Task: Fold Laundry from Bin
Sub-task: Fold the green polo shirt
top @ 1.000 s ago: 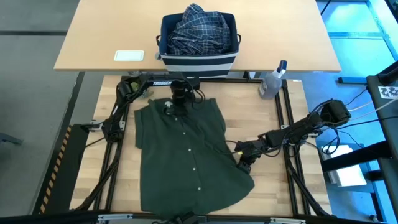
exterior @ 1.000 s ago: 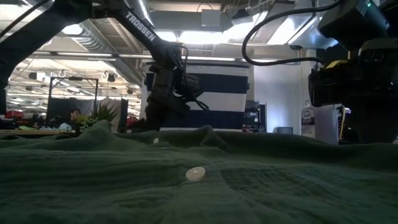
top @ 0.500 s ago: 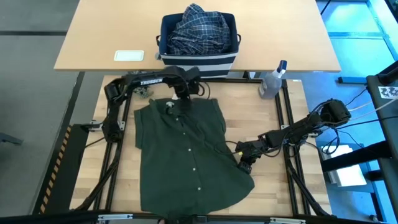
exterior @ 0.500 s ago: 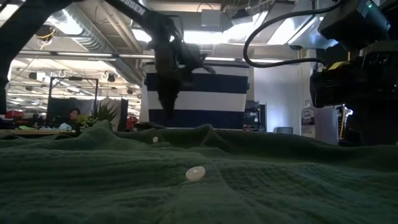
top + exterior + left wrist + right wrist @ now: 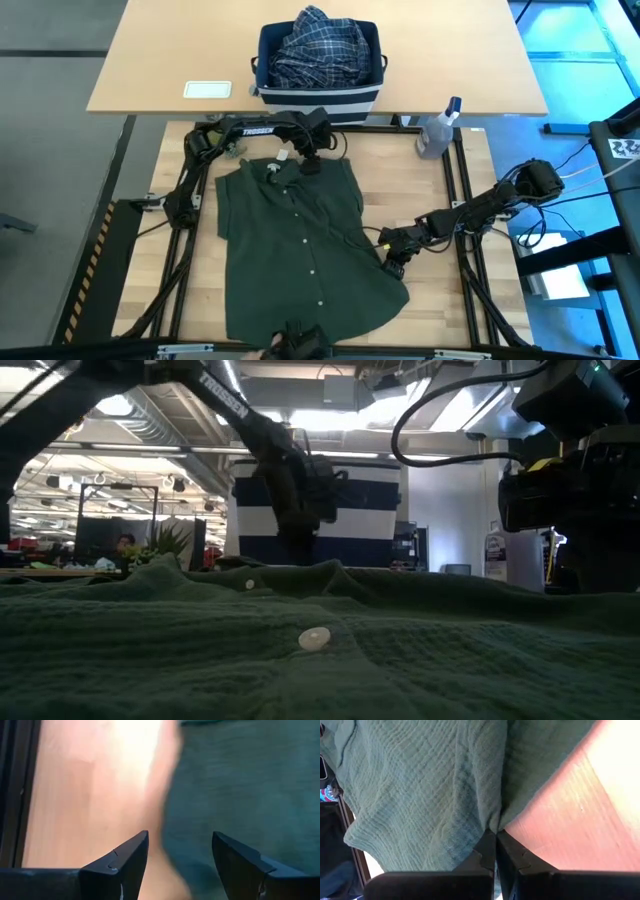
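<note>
Green shirt spread on the bench, 1 edge pinned

Right gripper (image 5: pixel 392 262), right of centre, pinches the green shirt (image 5: pixel 300 250); left gripper (image 5: pixel 309 158), fingers spread, hovers top centre. Tugging right could wrinkle it. Plaid shirt (image 5: pixel 318 45) in bin (image 5: pixel 318 98).

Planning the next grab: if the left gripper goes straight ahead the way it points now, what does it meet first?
Probably the dark olive-green shirt: the open left gripper points down at its edge, bare table alongside. Depth is unclear.

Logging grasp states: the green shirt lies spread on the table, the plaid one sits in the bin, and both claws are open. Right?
Not quite. In the right wrist view the right claw is shut on the green shirt; only the left claw is open.
</note>
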{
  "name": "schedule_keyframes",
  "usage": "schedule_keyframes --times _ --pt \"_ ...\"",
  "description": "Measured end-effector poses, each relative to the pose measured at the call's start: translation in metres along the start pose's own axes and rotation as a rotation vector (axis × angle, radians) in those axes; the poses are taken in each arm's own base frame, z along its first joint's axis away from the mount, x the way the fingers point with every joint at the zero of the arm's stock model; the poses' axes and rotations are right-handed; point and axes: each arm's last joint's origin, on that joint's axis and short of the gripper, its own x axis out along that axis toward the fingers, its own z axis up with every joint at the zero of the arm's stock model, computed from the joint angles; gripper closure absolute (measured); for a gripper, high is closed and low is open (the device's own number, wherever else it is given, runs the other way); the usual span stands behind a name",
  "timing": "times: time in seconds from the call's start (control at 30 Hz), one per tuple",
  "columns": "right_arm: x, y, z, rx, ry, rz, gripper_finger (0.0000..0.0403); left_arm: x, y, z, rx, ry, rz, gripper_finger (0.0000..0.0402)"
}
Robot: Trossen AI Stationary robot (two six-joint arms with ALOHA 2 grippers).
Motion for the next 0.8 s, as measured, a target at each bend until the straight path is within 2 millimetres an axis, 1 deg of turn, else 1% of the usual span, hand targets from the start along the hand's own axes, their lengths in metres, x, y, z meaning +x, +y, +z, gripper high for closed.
schedule_keyframes --times 0.07,0.17,0.33,0.5,0.6,0.63,0.7,0.73,0.8 --pt "0.0 0.0 0.0 0.0 0.0 0.0 0.0401 0.004 0.007 -0.003 -0.022 0.003 0.008 0.0189" --pt "0.0 0.0 0.0 0.001 -0.001 0.0 0.0401 0.005 0.011 -0.005 -0.036 0.009 0.009 0.0189" --pt "0.0 0.0 0.0 0.002 -0.002 0.001 0.0401 0.005 0.011 -0.005 -0.037 0.01 -0.001 0.0189" --pt "0.0 0.0 0.0 0.002 -0.003 -0.002 0.0401 0.02 0.008 -0.01 -0.043 0.046 -0.06 0.0189" --pt "0.0 -0.001 0.0 0.004 -0.009 -0.012 0.0401 0.02 0.007 -0.01 -0.034 0.049 -0.071 0.0194" --pt "0.0 -0.001 0.0 0.004 -0.011 -0.014 0.0401 0.02 0.006 -0.01 -0.03 0.05 -0.068 0.0202" --pt "0.0 -0.001 0.0 0.004 -0.015 -0.02 0.0401 0.019 0.005 -0.008 -0.007 0.04 -0.065 0.0232" --pt "0.0 -0.001 0.0 0.005 -0.016 -0.023 0.0401 0.018 0.005 -0.008 0.008 0.033 -0.068 0.0253" --pt "0.0 -0.002 0.0 0.006 -0.018 -0.033 0.0401 0.017 0.003 -0.006 0.035 0.018 -0.067 0.0309"
